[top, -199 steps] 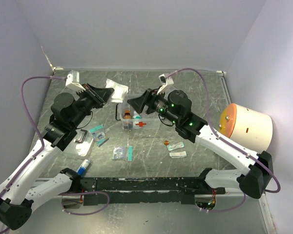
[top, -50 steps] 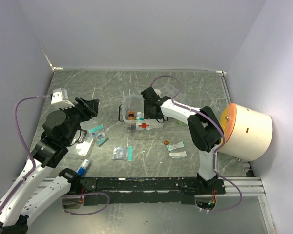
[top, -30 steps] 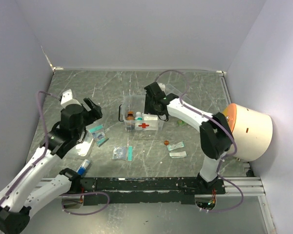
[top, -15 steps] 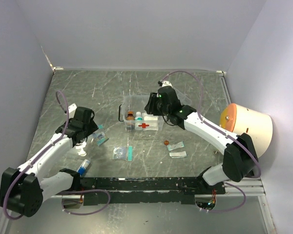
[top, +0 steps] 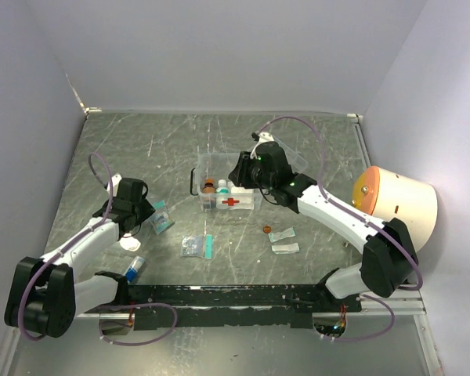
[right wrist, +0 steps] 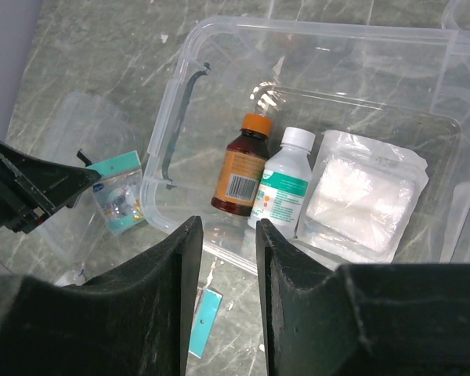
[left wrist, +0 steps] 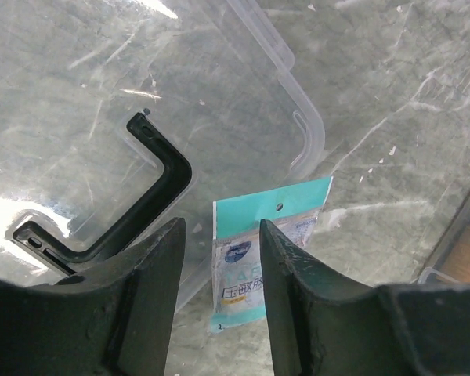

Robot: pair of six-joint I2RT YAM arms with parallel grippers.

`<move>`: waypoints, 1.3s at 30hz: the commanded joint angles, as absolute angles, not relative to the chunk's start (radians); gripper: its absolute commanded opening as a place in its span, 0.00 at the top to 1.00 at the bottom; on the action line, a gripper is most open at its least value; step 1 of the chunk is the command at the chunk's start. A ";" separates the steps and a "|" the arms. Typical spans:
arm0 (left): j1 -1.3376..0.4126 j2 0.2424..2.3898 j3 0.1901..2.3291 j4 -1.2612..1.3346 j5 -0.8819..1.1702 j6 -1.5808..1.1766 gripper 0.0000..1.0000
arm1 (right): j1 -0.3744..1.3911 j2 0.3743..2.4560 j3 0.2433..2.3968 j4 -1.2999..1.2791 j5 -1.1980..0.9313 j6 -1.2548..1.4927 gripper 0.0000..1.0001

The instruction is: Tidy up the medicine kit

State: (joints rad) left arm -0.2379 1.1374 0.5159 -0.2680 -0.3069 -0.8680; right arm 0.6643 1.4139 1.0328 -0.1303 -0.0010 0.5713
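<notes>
The medicine kit (top: 247, 200) sits mid-table, its long axis running left to right and its red cross (top: 229, 201) facing the arms' bases. Nearer, at the left, the left gripper (left wrist: 222, 227) hangs with jaws parted over a teal-and-white sachet (left wrist: 235, 262), its print too blurred to read, just beside a clear lid (left wrist: 243, 94). Farther off, the right gripper (right wrist: 227, 227), parted and empty, hovers above the kit's barcoded brown bottle (right wrist: 239, 168), teal-labelled white bottle (right wrist: 286, 184) and white pouch (right wrist: 360, 200).

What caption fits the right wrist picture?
The right hand above the open medicine kit, which holds a brown bottle, a white bottle and a white packet.
</notes>
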 commanded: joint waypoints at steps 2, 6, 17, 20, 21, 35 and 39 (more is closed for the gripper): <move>-0.232 1.129 0.487 -0.183 -0.304 -0.875 0.49 | 0.676 1.387 1.042 -0.087 -0.022 0.581 0.67; -0.232 1.116 0.449 -0.115 -0.295 -0.867 0.55 | 0.686 1.395 1.048 -0.078 -0.029 0.587 0.68; -0.232 1.060 0.440 -0.071 -0.266 -0.840 0.93 | 0.687 1.358 1.034 -0.071 0.001 0.617 0.68; -0.232 1.032 0.443 -0.076 -0.259 -0.846 0.93 | 0.687 1.329 1.009 -0.052 0.008 0.631 0.68; -0.232 1.024 0.445 -0.077 -0.258 -0.847 0.93 | 0.687 1.322 1.009 -0.051 0.010 0.634 0.68; -0.232 0.921 0.607 -0.301 -0.113 -0.783 0.93 | 0.687 1.198 0.854 -0.042 0.005 0.750 0.70; -0.232 0.889 0.692 -0.392 -0.086 -0.739 0.93 | 0.687 1.137 0.769 0.019 -0.023 0.788 0.69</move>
